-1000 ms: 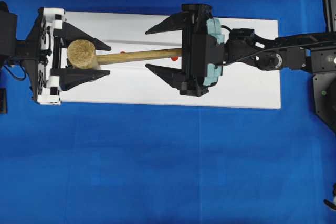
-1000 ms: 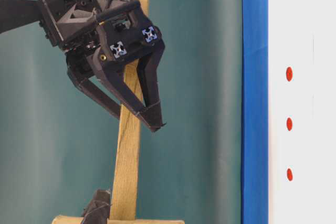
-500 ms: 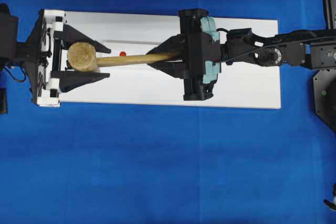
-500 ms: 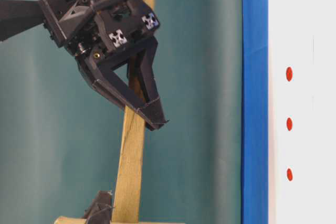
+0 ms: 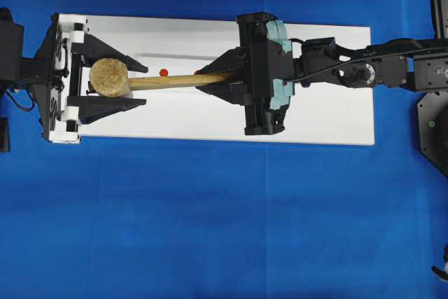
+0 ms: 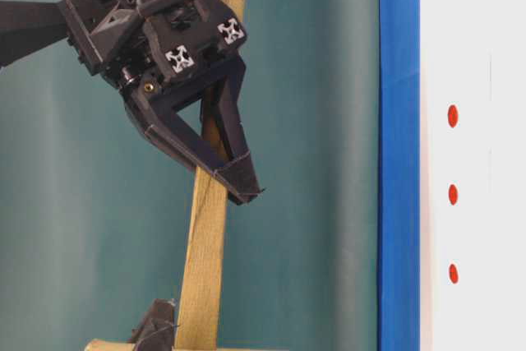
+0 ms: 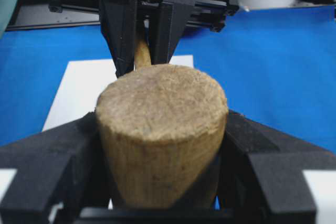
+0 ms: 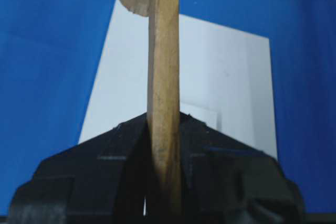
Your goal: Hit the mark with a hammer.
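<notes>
The hammer hangs in the air above the white strip, its thick head on the left and its handle running right. My left gripper is shut on the head, with a finger pressed against each side of the head. My right gripper is shut on the handle's far end, and its black fingers clamp the flat wood. The mark is the small red dot just beyond the handle; in the table-level view the mark is the lowest of three dots.
Two other red dots lie in the same row on the strip. Blue cloth covers the table around it. The right arm stretches over the strip's right half, and black hardware stands at the right edge.
My right gripper's jaws, wide open around the handle a second ago, have closed onto it. The handle has shifted slightly. The left gripper has stayed put on the head.
</notes>
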### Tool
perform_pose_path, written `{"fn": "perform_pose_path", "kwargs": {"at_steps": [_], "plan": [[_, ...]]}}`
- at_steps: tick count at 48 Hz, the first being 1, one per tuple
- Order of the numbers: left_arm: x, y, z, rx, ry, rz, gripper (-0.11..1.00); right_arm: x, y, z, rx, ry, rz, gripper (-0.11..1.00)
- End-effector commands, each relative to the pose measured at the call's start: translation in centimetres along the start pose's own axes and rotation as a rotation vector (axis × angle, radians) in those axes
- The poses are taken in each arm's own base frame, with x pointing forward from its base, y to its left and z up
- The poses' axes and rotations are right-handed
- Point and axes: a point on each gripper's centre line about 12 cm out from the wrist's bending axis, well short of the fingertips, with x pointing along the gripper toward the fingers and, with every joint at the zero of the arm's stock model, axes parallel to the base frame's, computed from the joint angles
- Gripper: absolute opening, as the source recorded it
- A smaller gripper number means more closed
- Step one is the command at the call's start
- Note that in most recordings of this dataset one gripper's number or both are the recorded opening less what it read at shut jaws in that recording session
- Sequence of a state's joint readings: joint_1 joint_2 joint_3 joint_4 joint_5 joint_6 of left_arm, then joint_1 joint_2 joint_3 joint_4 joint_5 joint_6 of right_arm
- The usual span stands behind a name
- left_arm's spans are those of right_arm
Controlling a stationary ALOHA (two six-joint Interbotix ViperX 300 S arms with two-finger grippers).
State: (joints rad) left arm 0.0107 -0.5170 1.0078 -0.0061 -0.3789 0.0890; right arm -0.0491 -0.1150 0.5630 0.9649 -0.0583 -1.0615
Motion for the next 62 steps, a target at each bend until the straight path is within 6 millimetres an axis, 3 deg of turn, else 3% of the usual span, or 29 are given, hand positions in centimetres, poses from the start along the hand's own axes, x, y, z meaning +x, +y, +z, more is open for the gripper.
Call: {"fn": "perform_pose_path", "kwargs": {"at_steps": [1,3,8,12,28,49,62], "plan": [[-0.1,0.2,1.2,-0.005,-0.041,0.008,0.44,-0.7,-0.4,2.1,0.014,-0.059,-0.016,0.02],[-0.1,0.2,1.2,-0.006,-0.041,0.006,0.5,-0.7,-0.4,2.1,0.02,-0.059,-0.016,0.02],[-0.1,0.2,1.2,-0.006,-0.041,0.008,0.79,-0.7,-0.4,2.0,0.037,-0.056,-0.015,0.02],[-0.2,0.3,1.2,-0.008,-0.042,0.011,0.91,-0.7,-0.4,2.0,0.048,-0.055,-0.014,0.02],[-3.0,0.7,0.3,-0.014,0.005,0.024,0.88,-1.7,-0.4,1.2,0.091,-0.041,-0.01,0.02],[-10.0,0.5,-0.3,-0.022,0.023,0.022,0.88,-3.0,-0.1,-0.2,0.113,-0.015,0.011,0.02],[-10.7,0.4,-0.8,-0.023,0.057,0.02,0.88,-3.0,-0.3,-1.2,0.135,0.009,0.003,0.02]]}}
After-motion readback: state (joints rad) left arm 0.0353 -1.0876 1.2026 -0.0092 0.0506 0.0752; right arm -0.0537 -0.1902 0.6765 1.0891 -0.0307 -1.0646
